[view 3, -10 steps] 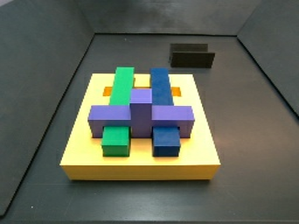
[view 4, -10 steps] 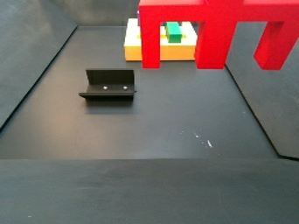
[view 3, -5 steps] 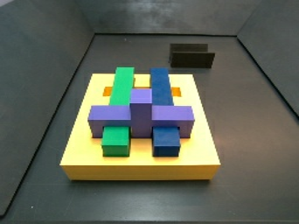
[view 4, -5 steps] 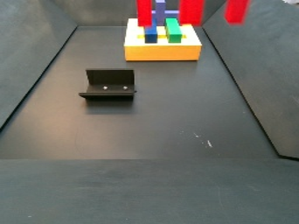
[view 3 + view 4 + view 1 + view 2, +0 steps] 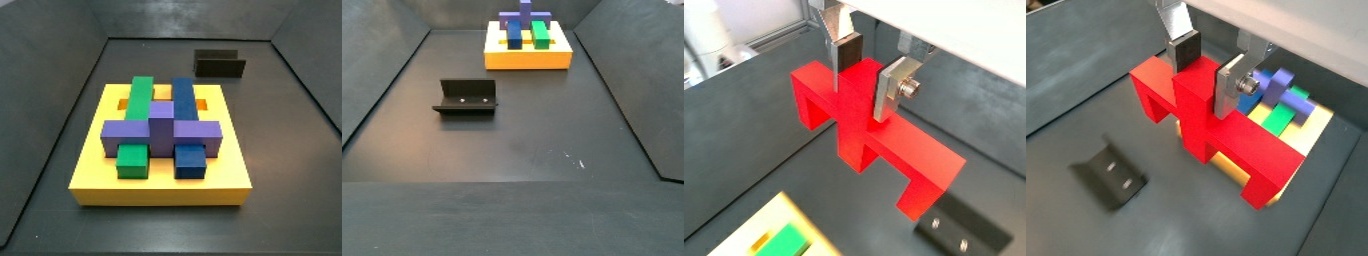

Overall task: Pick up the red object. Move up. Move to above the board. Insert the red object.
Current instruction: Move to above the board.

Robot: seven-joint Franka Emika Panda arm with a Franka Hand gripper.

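Observation:
My gripper (image 5: 867, 72) (image 5: 1207, 72) is shut on the red object (image 5: 865, 140) (image 5: 1197, 125), a comb-shaped block held by its upright middle rib between the silver fingers. It hangs in the air above the floor. The yellow board (image 5: 160, 150) (image 5: 528, 52) carries a green block (image 5: 136, 110), a blue block (image 5: 185, 112) and a purple cross piece (image 5: 160, 128). In a wrist view the board (image 5: 1300, 125) lies behind the red object's right end. The gripper and the red object are out of both side views.
The fixture (image 5: 221, 65) (image 5: 466, 98) stands on the dark floor apart from the board; it also shows in both wrist views (image 5: 965, 235) (image 5: 1109, 172). Grey walls enclose the floor.
The red object, seen large in a side view earlier, has moved out of that view. The board and fixture have not moved.

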